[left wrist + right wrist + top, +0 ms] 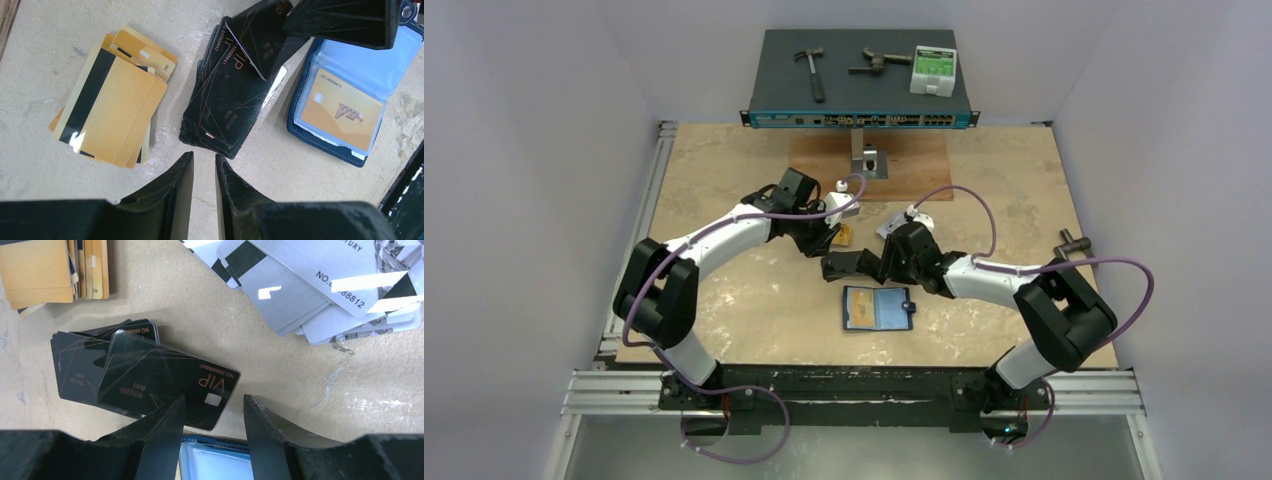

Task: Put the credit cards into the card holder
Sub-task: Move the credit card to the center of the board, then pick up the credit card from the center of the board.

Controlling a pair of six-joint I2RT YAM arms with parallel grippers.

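The dark blue card holder [879, 307] lies open on the table, with a gold VIP card [341, 112] in its clear sleeve [360, 70]. Black credit cards [227, 95] are stacked between the gold cards [112, 112] and the holder. Silver-grey cards [320, 285] lie fanned beyond them. My right gripper [212, 402] is open over the black stack, and the top black VIP card [165, 377] lies askew under its fingers, one end raised. The holder's edge [220, 450] shows below. My left gripper [204, 157] hovers near the black stack, jaws almost together and empty.
A network switch [860, 75] at the back carries a hammer [812, 70], another tool and a white box [934, 70]. A wooden board [869, 155] with a metal bracket lies in front of it. A dark metal part [1072, 243] sits at the right.
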